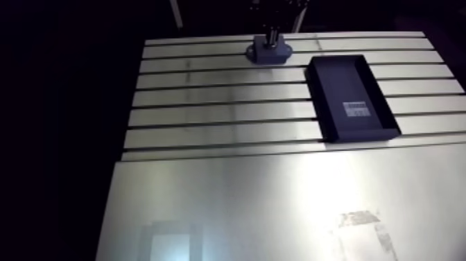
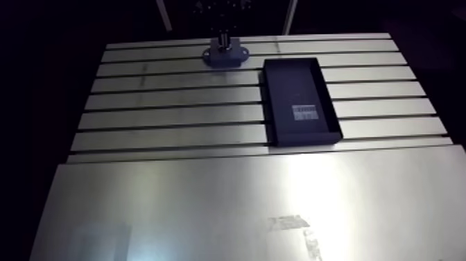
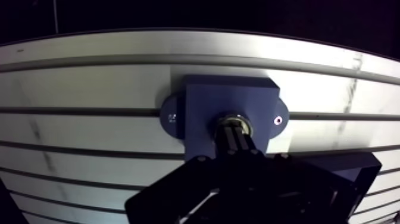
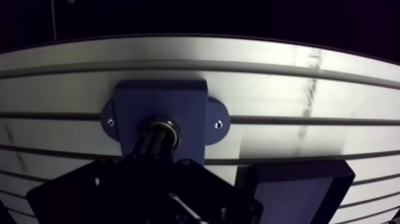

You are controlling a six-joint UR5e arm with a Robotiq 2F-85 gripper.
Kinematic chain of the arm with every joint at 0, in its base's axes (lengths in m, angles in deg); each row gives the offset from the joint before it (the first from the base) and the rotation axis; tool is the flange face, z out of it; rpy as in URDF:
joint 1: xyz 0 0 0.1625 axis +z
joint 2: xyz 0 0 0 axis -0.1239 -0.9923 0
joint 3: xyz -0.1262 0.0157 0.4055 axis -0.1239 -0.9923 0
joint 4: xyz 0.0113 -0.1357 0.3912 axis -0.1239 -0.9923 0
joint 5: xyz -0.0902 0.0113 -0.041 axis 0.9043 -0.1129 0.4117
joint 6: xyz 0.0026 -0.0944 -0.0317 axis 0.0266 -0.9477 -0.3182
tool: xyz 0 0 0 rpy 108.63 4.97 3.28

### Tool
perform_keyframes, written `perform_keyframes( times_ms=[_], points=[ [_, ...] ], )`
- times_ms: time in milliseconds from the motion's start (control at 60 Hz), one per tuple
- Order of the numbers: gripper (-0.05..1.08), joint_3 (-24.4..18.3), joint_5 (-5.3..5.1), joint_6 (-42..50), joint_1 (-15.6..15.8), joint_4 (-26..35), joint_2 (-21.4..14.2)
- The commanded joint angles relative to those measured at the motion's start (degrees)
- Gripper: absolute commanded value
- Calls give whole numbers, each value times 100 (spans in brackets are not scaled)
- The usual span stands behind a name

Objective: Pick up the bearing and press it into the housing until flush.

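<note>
The blue housing, a block with two flanged ears, stands on the slotted table near its far edge. My gripper comes straight down onto its bore. The two dark fingers stand close together, shut on the metal bearing, whose bright rim shows at the fingertips right at the mouth of the bore. How deep the bearing sits is hidden by the fingers. In the arm view the gripper appears small above the housing.
A black rectangular tray with a small white label lies on the table to the right of the housing, a short gap away. A smooth metal plate covers the near half of the table.
</note>
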Motion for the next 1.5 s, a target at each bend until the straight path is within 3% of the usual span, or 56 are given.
perform_keyframes(
  times_ms=[17, 1500],
  points=[
    [108, -5, -7, -9, 0, -1, 9],
    [108, -4, -9, -18, -9, -90, 72]
  ],
)
